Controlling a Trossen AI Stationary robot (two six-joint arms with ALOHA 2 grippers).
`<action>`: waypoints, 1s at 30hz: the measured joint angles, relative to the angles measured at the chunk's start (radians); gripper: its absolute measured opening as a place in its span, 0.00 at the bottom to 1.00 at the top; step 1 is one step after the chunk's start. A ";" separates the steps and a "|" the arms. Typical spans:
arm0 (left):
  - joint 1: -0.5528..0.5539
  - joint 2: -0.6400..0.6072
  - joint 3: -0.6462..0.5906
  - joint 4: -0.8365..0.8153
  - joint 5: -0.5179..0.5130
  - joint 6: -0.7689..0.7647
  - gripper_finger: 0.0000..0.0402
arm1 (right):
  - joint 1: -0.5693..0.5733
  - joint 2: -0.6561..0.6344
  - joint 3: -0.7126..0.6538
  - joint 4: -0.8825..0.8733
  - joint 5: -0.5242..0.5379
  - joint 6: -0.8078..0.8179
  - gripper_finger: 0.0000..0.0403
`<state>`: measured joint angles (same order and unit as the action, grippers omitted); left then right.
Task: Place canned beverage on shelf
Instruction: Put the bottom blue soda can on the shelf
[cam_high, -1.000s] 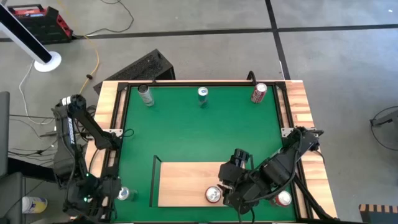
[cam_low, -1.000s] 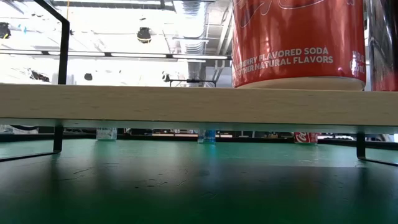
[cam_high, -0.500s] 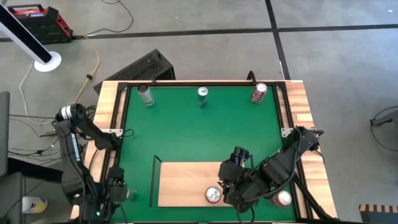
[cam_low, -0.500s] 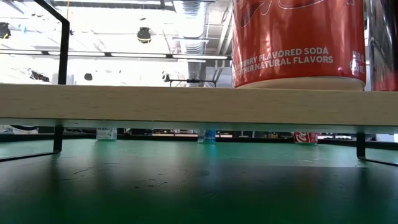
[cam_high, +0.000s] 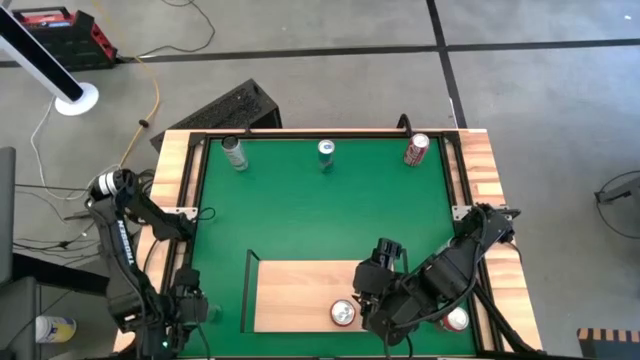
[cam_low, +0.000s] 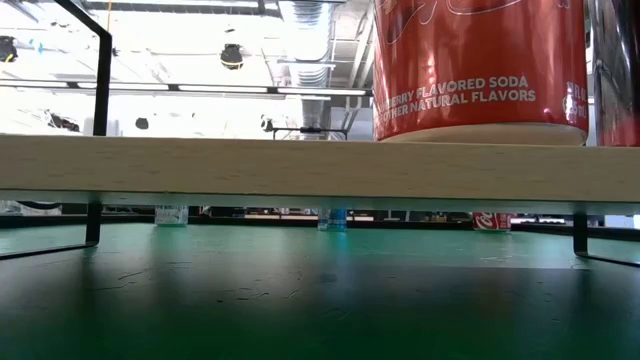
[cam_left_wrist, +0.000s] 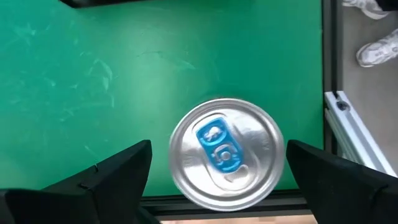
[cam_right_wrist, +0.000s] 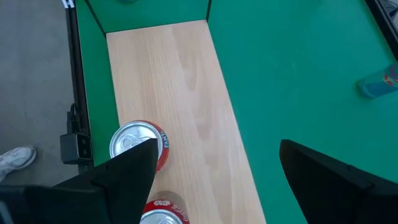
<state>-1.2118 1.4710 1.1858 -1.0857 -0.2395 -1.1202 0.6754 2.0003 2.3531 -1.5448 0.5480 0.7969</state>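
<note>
A silver can with a blue tab (cam_left_wrist: 227, 151) stands upright on the green mat (cam_high: 320, 210) at the near left corner. My left gripper (cam_left_wrist: 217, 149) is open above it, pointing down, one finger on each side and apart from it; in the high view the gripper (cam_high: 190, 310) hides most of the can. The shelf (cam_high: 300, 295) is a pale-wood board with black rails at the near middle. Red cans (cam_right_wrist: 138, 144) (cam_right_wrist: 158, 213) stand on it. My right gripper (cam_right_wrist: 217, 146) is open and empty above the shelf (cam_right_wrist: 180, 93), and it also shows in the high view (cam_high: 365, 290).
Three cans stand along the far edge: silver (cam_high: 235, 152), teal (cam_high: 326, 152), red (cam_high: 417, 150). Another red can (cam_high: 455, 320) shows near the shelf's right end. Wooden slat borders (cam_high: 170, 180) flank the mat. The low view shows a red can (cam_low: 478, 70) on the board (cam_low: 300, 165).
My left gripper has come down and now stands over the silver can at the near left corner. The can has stayed in place.
</note>
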 joint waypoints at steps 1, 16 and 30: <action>0.000 0.002 0.000 0.003 -0.001 0.000 0.89 | 0.000 0.000 0.000 0.000 0.000 0.004 0.89; 0.001 0.002 0.000 0.050 -0.004 -0.028 0.56 | 0.005 0.000 0.000 -0.013 -0.001 0.020 0.89; 0.027 -0.024 0.089 -0.045 -0.036 -0.037 0.55 | 0.001 0.000 0.000 -0.015 -0.001 0.044 0.89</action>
<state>-1.1849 1.4473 1.2752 -1.1304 -0.2758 -1.1568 0.6762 2.0003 2.3535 -1.5597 0.5472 0.8406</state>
